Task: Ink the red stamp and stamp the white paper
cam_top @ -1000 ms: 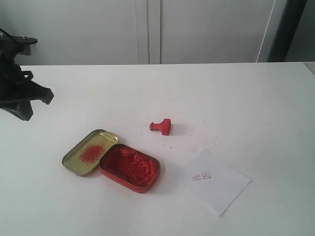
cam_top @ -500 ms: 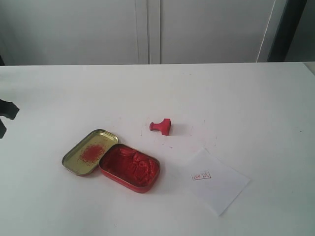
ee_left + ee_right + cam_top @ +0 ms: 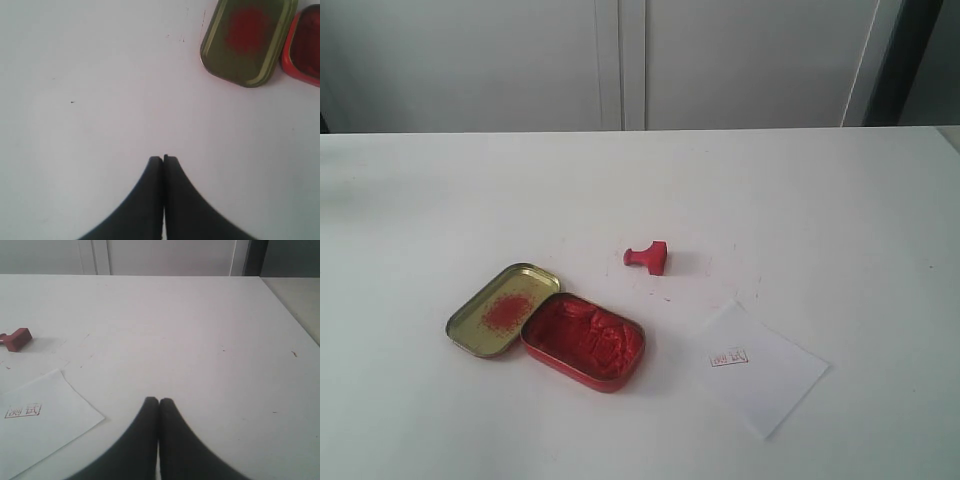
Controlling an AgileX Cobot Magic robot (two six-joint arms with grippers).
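Exterior view: note no arm in frame. Find stamp (image 3: 648, 258) tipped on its side on table (image 3: 820, 180), knob pointing to the view's left, apart from both tin (image 3: 584, 341) and paper (image 3: 765, 370). Expect a poor grasp on so small a tipped block, with risk of pushing it away or lifting it with the face askew, and so of a partial or smeared print. Watch for a fresh print landing over imprint (image 3: 728, 357) already on the paper, and for the loose sheet sliding or lifting with the stamp. Left wrist view: read left gripper (image 3: 163, 159) as fully closed, tips touching, holding nothing, over bare table near lid (image 3: 247, 40). Right wrist view: read right gripper (image 3: 159, 401) as likewise closed and empty, well apart from stamp (image 3: 16, 339). Open before any approach, or risk knocking it aside. Appearance of stamp: bright red, square block, short knobbed handle, small beside the tin.
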